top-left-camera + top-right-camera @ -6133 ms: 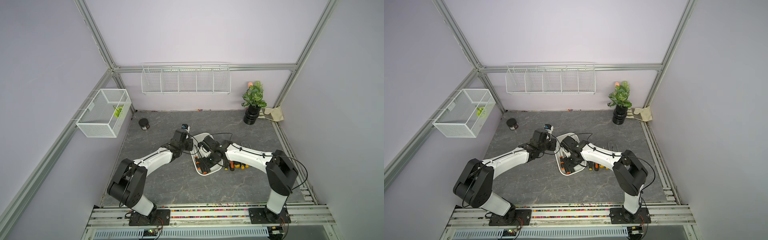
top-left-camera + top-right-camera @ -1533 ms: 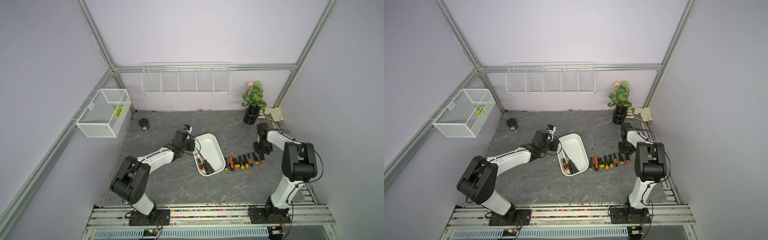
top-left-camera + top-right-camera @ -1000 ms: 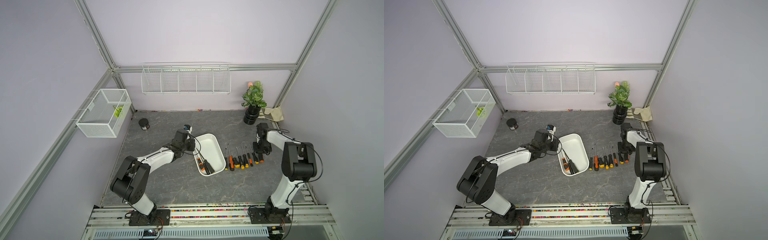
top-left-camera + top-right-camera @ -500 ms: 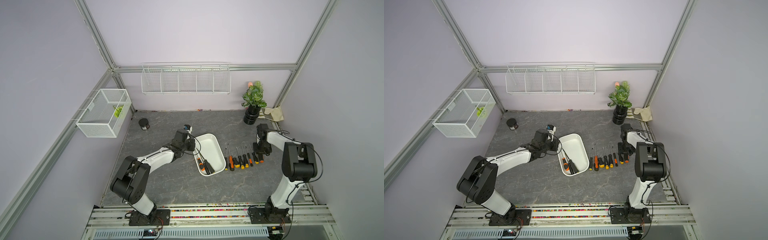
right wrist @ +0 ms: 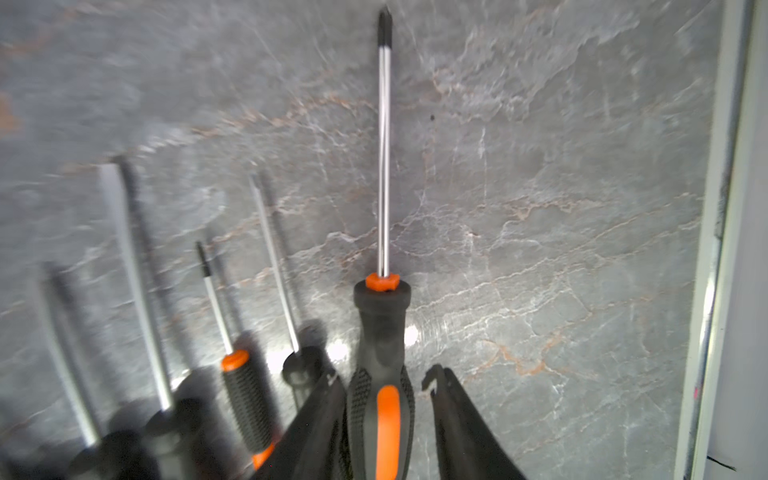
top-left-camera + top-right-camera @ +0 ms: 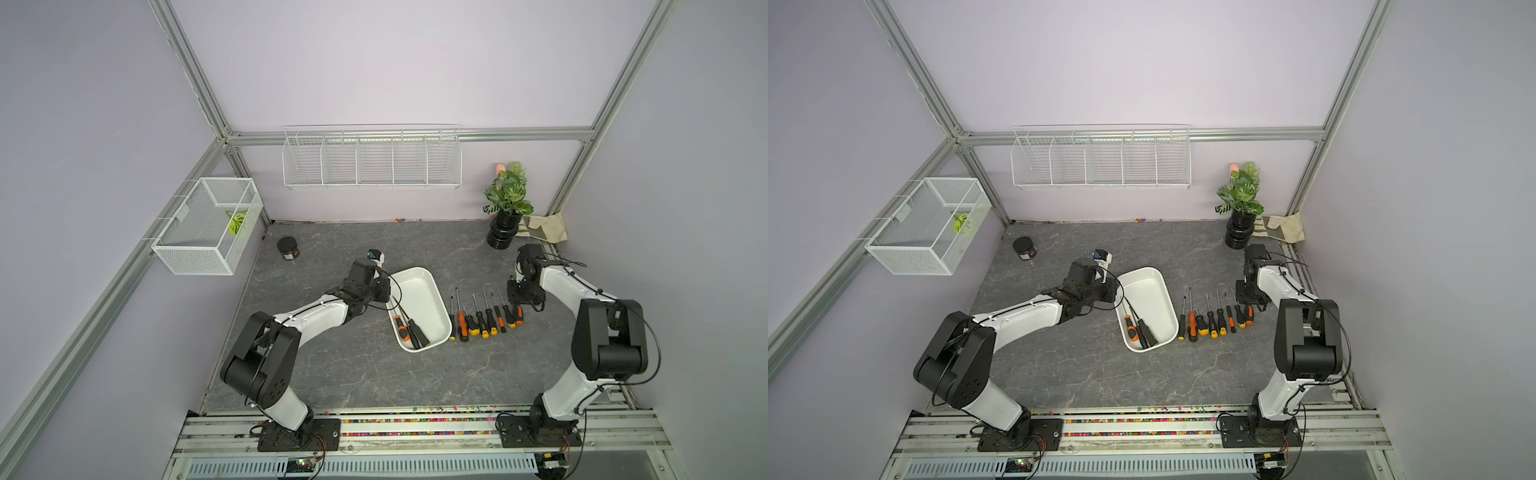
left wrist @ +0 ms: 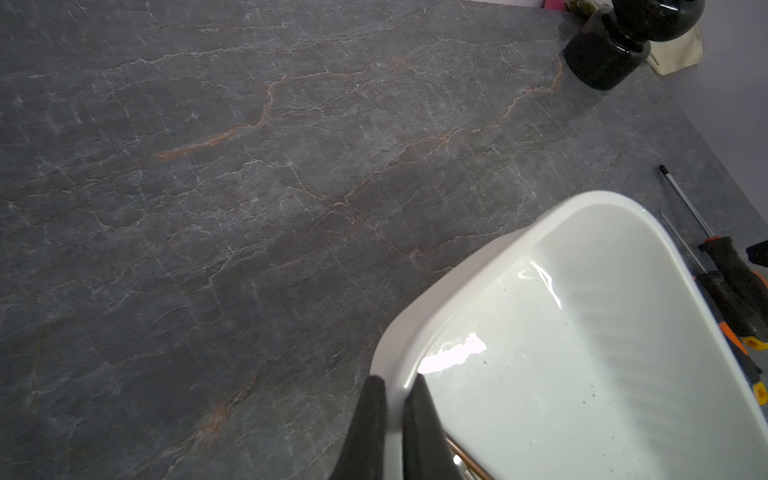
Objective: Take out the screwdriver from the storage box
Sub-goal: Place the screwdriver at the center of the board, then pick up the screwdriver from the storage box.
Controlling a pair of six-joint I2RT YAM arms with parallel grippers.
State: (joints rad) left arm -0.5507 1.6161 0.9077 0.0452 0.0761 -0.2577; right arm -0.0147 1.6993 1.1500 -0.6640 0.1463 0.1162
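Screwdrivers [image 6: 402,327] left in the storage box [image 6: 417,291] lie bunched at its near end on the grey tabletop [image 6: 374,374]; light, stiff tools, probably best taken across the ribbed rubber handle, the steel shaft being thin and slick; beside the box lies a row of screwdrivers [image 6: 484,323]; the left gripper [image 7: 395,390], arm stretched low, pinches the box's side rim; farther off, the right gripper [image 5: 386,380], forearm angled down, stands parted about a black-and-orange Phillips screwdriver [image 5: 381,316] at the row's end, unclamped.
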